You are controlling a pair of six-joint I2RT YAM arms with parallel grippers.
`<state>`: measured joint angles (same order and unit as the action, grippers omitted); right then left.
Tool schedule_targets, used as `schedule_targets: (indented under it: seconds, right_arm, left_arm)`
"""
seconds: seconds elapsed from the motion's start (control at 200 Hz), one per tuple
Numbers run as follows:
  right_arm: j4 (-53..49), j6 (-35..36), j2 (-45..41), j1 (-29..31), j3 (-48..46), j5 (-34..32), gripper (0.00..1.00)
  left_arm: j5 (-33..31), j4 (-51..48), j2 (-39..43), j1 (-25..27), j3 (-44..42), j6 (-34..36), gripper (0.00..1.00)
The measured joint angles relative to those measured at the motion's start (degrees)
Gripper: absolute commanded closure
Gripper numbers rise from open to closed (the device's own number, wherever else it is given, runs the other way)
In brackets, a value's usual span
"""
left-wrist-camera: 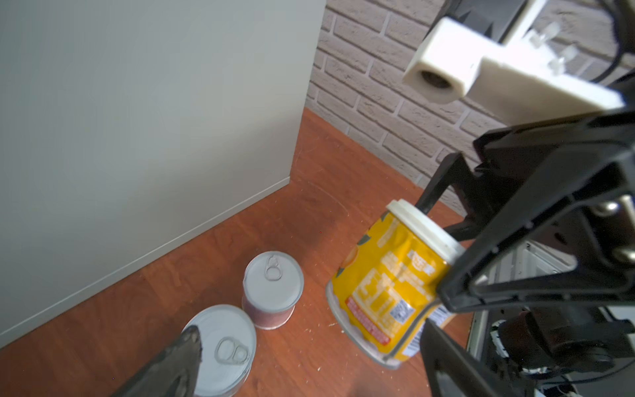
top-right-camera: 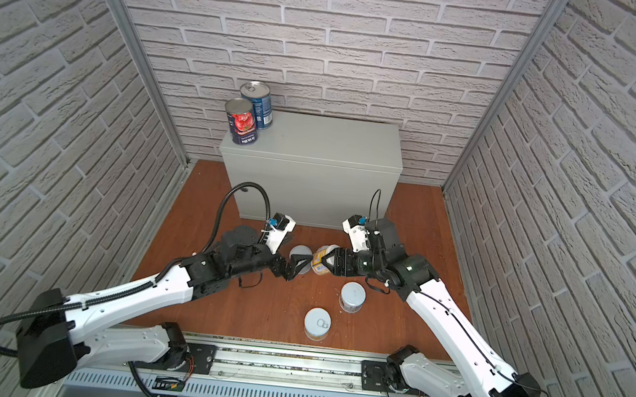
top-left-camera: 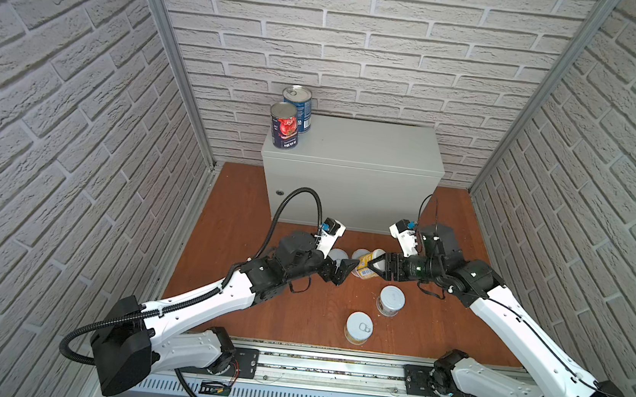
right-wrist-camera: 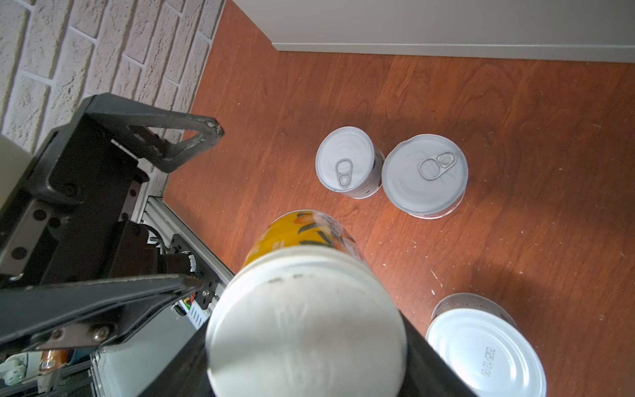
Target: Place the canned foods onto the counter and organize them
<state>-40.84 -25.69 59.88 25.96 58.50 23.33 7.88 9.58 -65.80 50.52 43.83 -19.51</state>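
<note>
On the desk (top-left-camera: pixel 352 159), at its left end, stand the tomato can (top-left-camera: pixel 284 126) and the blue can (top-left-camera: pixel 298 106). The left tool (top-left-camera: pixel 345 272) hangs released, well above the floor (top-left-camera: pixel 227 218) by a grey-lidded can (top-left-camera: pixel 337 254). The right tool (top-left-camera: pixel 375 268) is clenched on the yellow can (left-wrist-camera: pixel 388 285), which is tilted well above the floor. I'd level it first, lift it clear of the desk's front edge, then set it upright beside the tall pair.

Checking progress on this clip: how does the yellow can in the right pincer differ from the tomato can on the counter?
The tomato can stands upright on the counter; the yellow can is tilted, gripped by the right pincer over the floor. The tomato can has a dark label and metal top; the yellow can a white lid. Both are cylindrical.
</note>
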Motion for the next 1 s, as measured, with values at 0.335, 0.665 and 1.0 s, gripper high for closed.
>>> schedule_targets:
  seconds: [0.335, 0.665, 1.0]
  right_arm:
    - [-1.95, 0.00, -1.49, -2.23, -0.98, 4.24, 0.57]
    - [-1.90, 0.00, -1.14, -2.99, -0.98, 6.84, 0.57]
    - [-2.03, 0.02, -1.14, -3.21, -0.96, 7.91, 0.56]
  left_arm:
    - [7.76, 6.51, -0.33, 0.70, -1.60, 1.70, 0.02]
    - [8.55, 7.13, -1.03, 3.74, -1.81, 3.26, 0.02]
    - [9.31, 6.91, -5.60, 6.25, -1.46, 4.66, 0.02]
